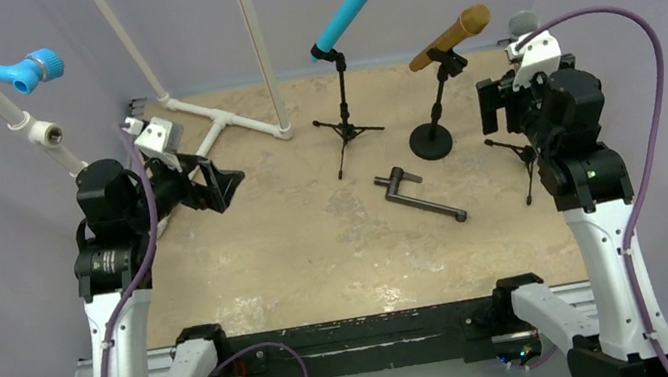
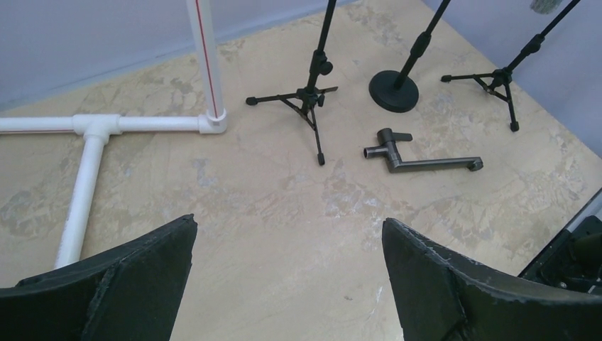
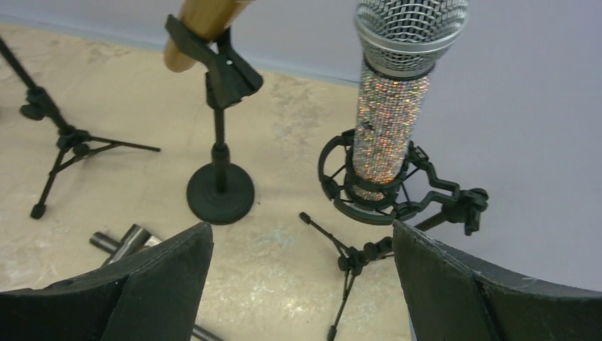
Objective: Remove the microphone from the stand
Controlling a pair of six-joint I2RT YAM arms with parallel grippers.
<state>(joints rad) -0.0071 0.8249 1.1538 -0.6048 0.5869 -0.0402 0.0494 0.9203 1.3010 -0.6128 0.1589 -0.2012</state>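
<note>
Rhinestone mic (image 3: 392,121) upright in black shock-mount ring (image 3: 358,207), just ahead of my right tool (image 3: 298,234).
Silver mesh grille, glittery barrel, tripod stand (image 3: 358,254). Right tool released, fingers wide, mic right of centre, untouched. Left tool (image 2: 289,227) also released over mottled tan worktop (image 2: 234,206).

Open tabletop (image 1: 302,264) fills the overhead frame's lower centre. Across the upper right stand a centre tripod (image 1: 346,132), a round-based stand (image 1: 431,141) and a far-right tripod (image 1: 508,146); a metal tap (image 1: 419,194) lies mid-frame.
</note>
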